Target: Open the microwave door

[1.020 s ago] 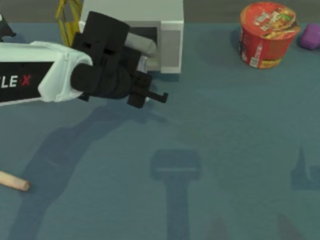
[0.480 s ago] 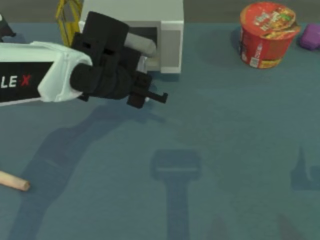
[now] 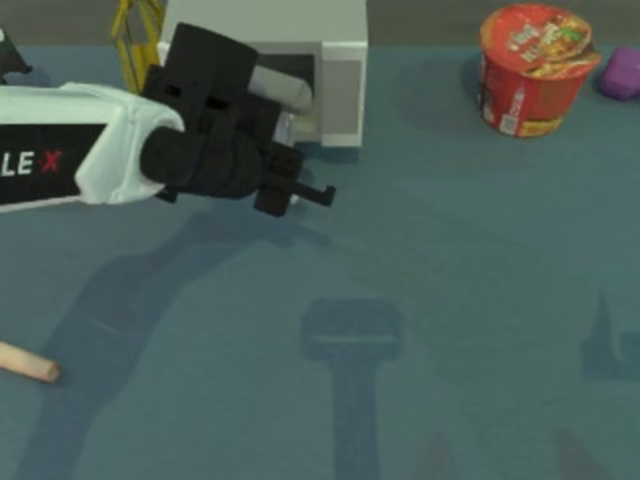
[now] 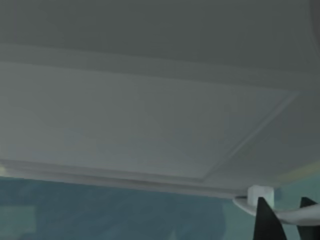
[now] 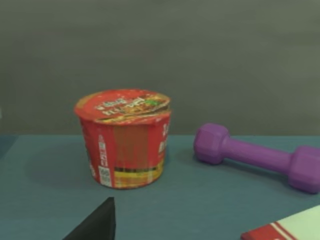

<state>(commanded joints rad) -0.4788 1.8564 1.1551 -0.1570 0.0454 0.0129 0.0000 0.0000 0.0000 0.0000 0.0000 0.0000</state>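
The white-grey microwave (image 3: 270, 20) stands at the back left of the table, its narrow control panel (image 3: 343, 95) facing the front. My left arm reaches over its front and hides most of the microwave door. Close up in the left wrist view, the microwave door (image 4: 150, 125) fills the picture as a white-framed grey panel. Its white handle (image 4: 292, 214) sits between two dark fingertips (image 4: 265, 222). My left gripper (image 3: 292, 182) is shut on that handle. My right gripper (image 5: 97, 227) is out of the top view, parked facing the noodle cup.
A red noodle cup (image 3: 532, 68) stands at the back right with a purple dumbbell (image 3: 622, 72) beside it. A red-and-white flat item (image 5: 285, 227) lies near the right gripper. A wooden stick (image 3: 25, 363) lies at the front left. A yellow frame (image 3: 135, 40) stands left of the microwave.
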